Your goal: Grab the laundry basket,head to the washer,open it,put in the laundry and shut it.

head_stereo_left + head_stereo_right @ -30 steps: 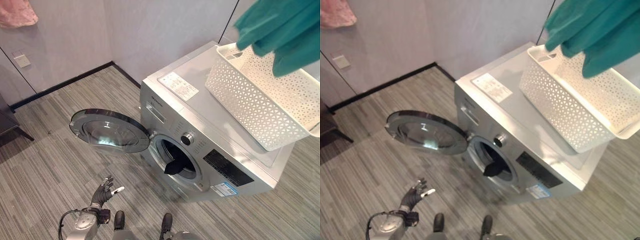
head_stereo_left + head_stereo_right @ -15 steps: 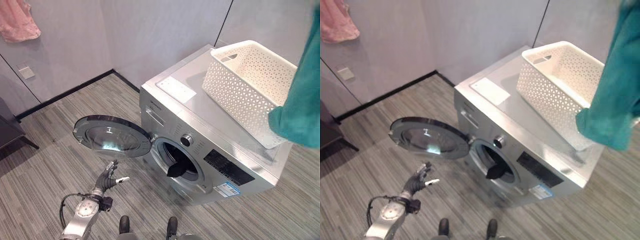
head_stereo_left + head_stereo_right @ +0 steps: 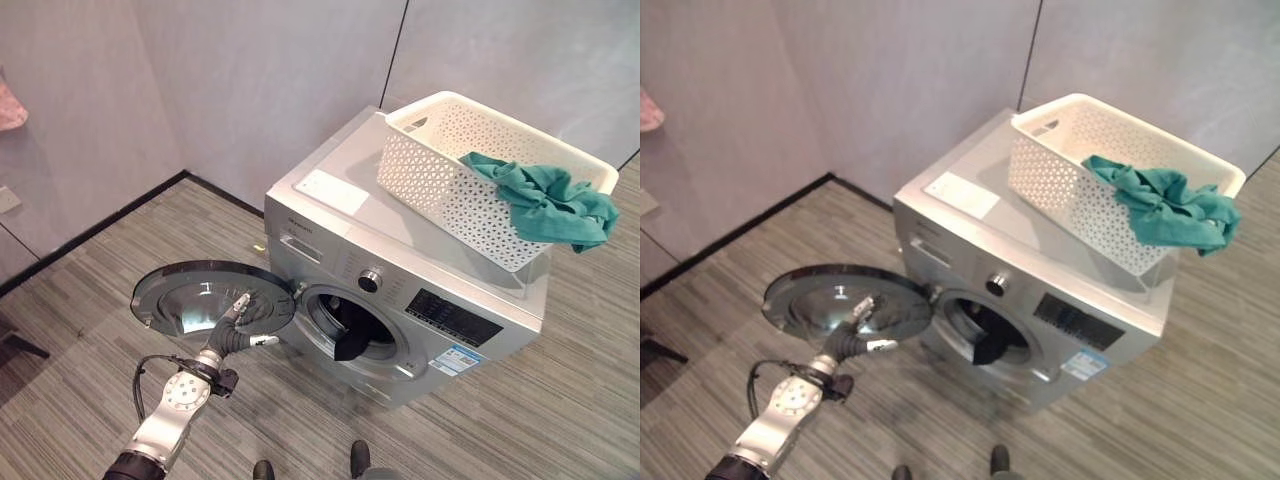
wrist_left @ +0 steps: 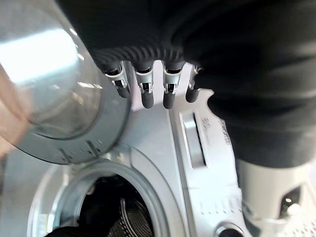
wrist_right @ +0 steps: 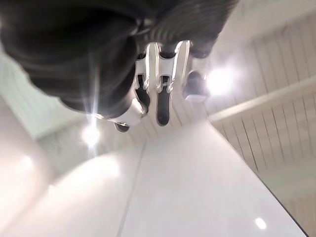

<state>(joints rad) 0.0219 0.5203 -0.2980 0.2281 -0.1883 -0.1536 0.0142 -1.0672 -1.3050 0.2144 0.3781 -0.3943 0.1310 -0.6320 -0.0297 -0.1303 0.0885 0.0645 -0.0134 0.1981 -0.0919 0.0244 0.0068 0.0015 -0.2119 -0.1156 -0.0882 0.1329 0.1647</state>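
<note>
The washer point(image 3: 400, 300) stands with its door point(image 3: 205, 298) swung wide, at nine o'clock from the drum opening point(image 3: 345, 325), where a dark item already hangs; the teal laundry point(image 3: 545, 200) is draped over the basket point(image 3: 450, 160) rim at three o'clock on the lid. The left hand point(image 3: 238, 325), fingers loosely spread and empty, is held before the door; the right hand point(image 5: 160, 89) is seen with fingers relaxed, holding nothing. The cloth should be gathered whole and pushed deep, so that nothing is caught at closing.

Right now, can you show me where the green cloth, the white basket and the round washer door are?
teal cloth point(image 3: 545, 200): left eye view, on its bunched middle, draped over the basket's rim.
white laundry basket point(image 3: 440, 185): left eye view, on its perforated side wall.
washer door point(image 3: 190, 300): left eye view, on its glass.
</note>
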